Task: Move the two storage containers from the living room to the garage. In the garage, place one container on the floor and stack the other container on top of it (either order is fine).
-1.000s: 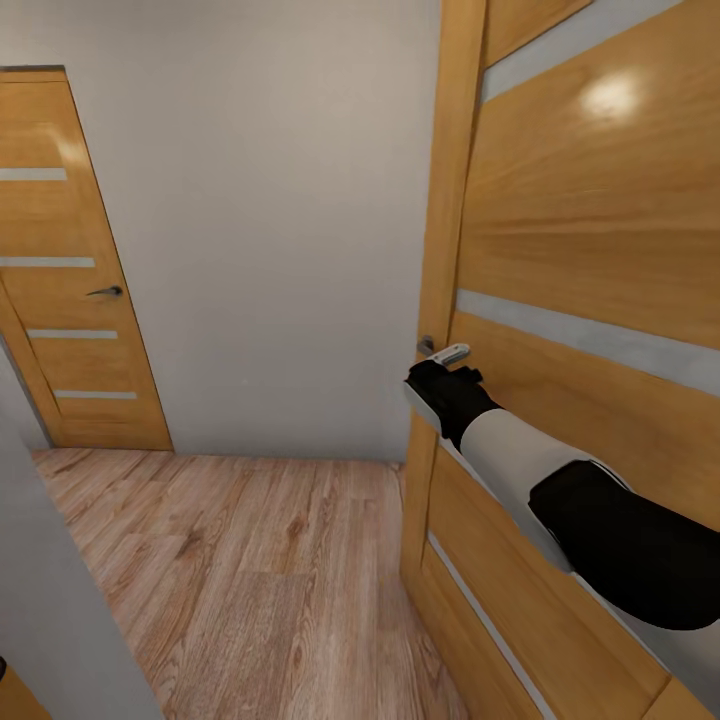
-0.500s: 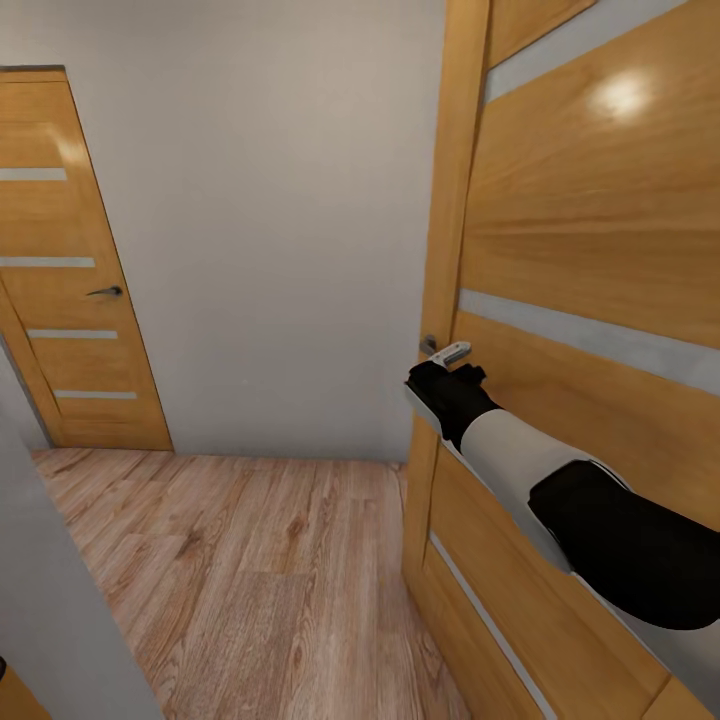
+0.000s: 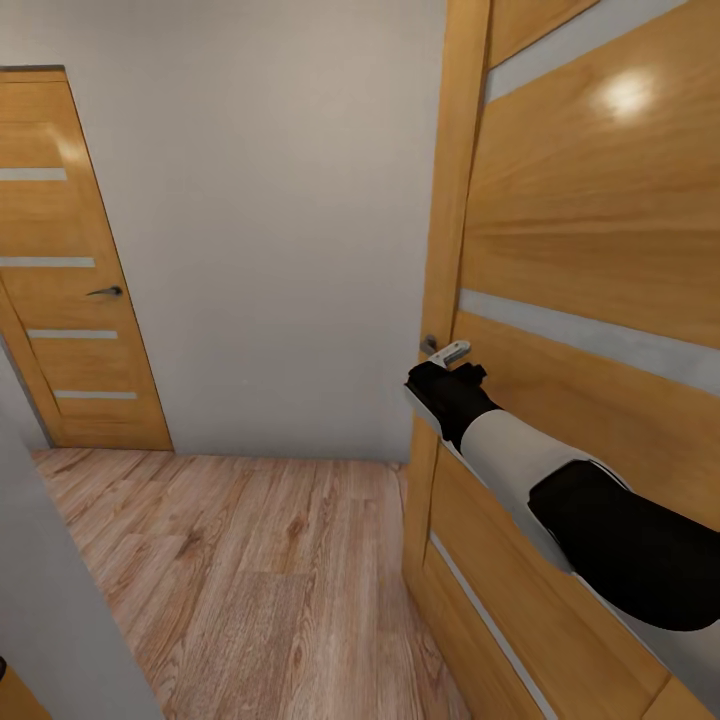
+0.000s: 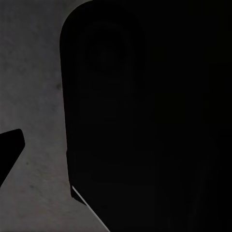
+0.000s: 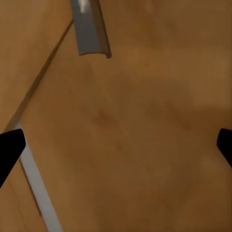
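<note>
No writing or labels readable on any surface.

Head view: right arm (image 3: 560, 490) reaches to the near door (image 3: 590, 300), a wood panel with pale horizontal strips. Right gripper (image 3: 440, 385) sits just below the silver handle (image 3: 448, 351) at the door's edge; its fingers cannot be judged from here. A second door (image 3: 70, 270) of the same style, with a dark handle (image 3: 106, 292), stands well left of the near door, across a grey-white wall (image 3: 270, 220). Plank floor (image 3: 240, 570) below.

Right wrist view: door face close up, handle (image 5: 90, 26) ahead, two dark fingertips (image 5: 10, 147) set wide apart with nothing between.

Left wrist view: dark rounded shape (image 4: 145, 116) over grey speckled surface (image 4: 29, 82); one dark fingertip (image 4: 8, 150) at the edge, so the left gripper's state cannot be told.

Containers not in sight.
</note>
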